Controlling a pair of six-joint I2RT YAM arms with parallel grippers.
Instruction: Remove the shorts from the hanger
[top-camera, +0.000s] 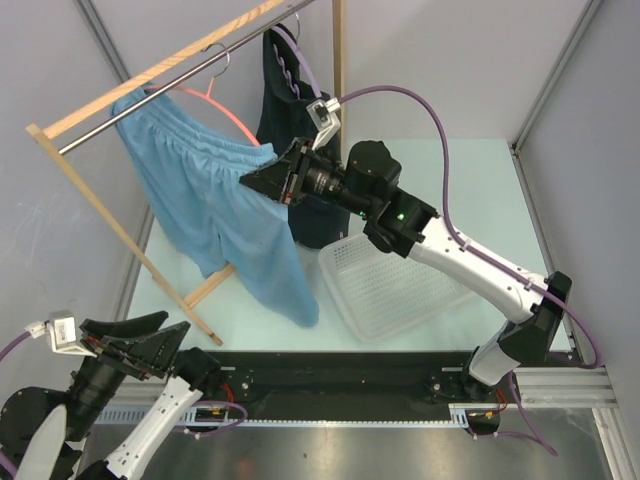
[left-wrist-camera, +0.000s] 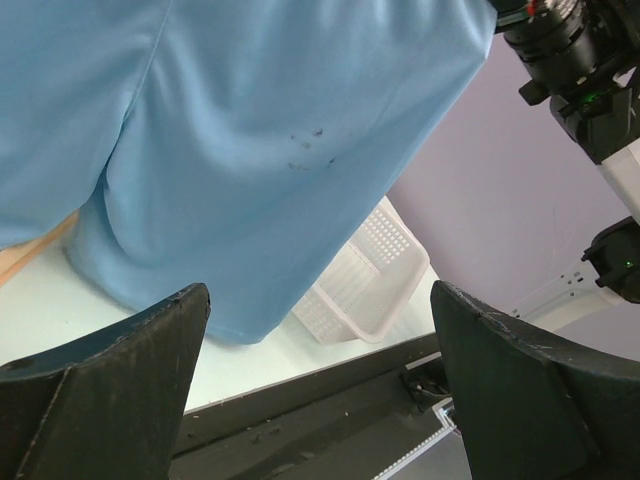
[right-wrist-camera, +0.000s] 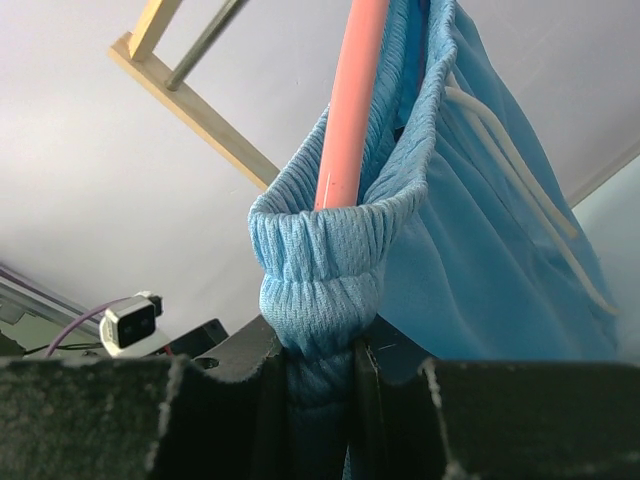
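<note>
- The right gripper (right-wrist-camera: 320, 385) is pinched narrow on the waistband of the light-blue shorts (top-camera: 215, 215), at the low end of the pink hanger (right-wrist-camera: 345, 110).
- The hanger's arm runs up and away from this gripper, toward the rail (top-camera: 180, 85), so I judge the pull goes back along it.
- The left gripper (left-wrist-camera: 320, 390) is wide and empty, in front of the shorts.
- The dark shorts (top-camera: 283, 95) hang behind. The basket (top-camera: 345, 300) lies on the table (top-camera: 470, 180) below.

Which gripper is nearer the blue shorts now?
Right. The right gripper is shut on the waistband of the blue shorts; the left gripper is open, lower down and clear of them.
</note>
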